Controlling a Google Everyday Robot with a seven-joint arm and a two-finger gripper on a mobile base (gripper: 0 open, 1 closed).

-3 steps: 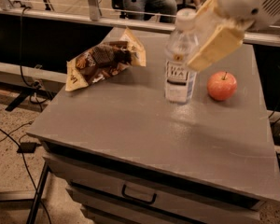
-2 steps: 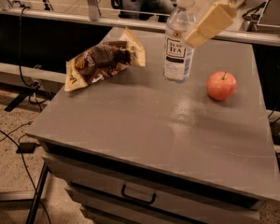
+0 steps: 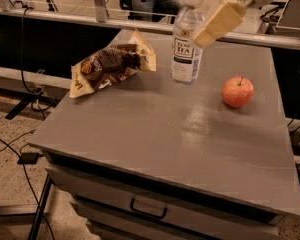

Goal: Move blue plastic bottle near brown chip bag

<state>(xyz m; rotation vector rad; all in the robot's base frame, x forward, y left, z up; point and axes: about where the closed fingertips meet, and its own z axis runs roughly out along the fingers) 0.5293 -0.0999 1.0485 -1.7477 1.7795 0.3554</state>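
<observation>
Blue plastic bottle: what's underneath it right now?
Only bare grey tabletop shows under the clear bluish plastic bottle; whether its base touches is hidden. The yellowish end effector grips its upper part.

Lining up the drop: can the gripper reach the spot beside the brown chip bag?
Probably yes. The gripper, holding the blue plastic bottle, has bare table between it and the brown chip bag.
</observation>
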